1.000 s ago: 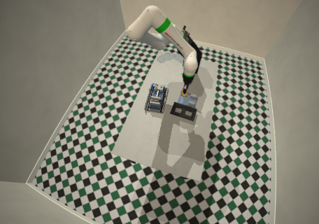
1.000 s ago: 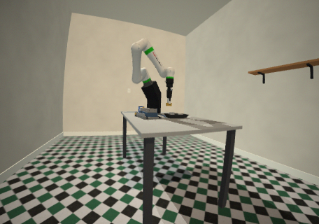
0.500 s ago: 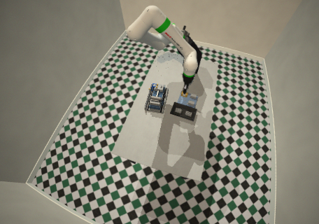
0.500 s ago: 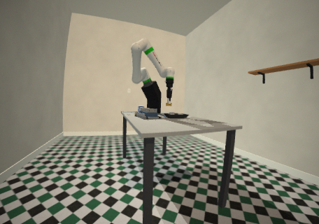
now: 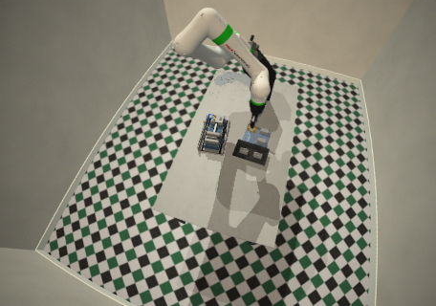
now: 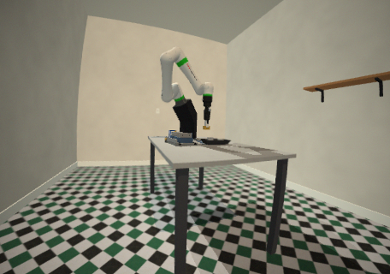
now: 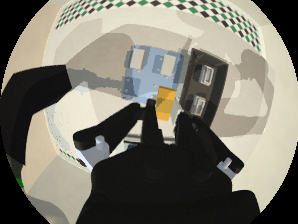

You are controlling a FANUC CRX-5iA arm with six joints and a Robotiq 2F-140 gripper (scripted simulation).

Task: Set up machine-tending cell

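Brass blank held in the air above the infeed plate, cell partly set up.

The gripper (image 6: pixel 206 127) is closed on a small brass blank (image 6: pixel 206 128), hanging well above the blue plate (image 5: pixel 248 137) at the centre of the top view. Just below the plate in that view, the black tray (image 5: pixel 237 150) already shows two pale parts (image 5: pixel 258 156), apparently lying flat. The vise (image 5: pixel 213 133), left of the plate, is too small to tell whether an aluminium blank is seated. Judging by this, the brass blank has yet to be set down flat on the plate, the vise needs checking, and the arm must end free.
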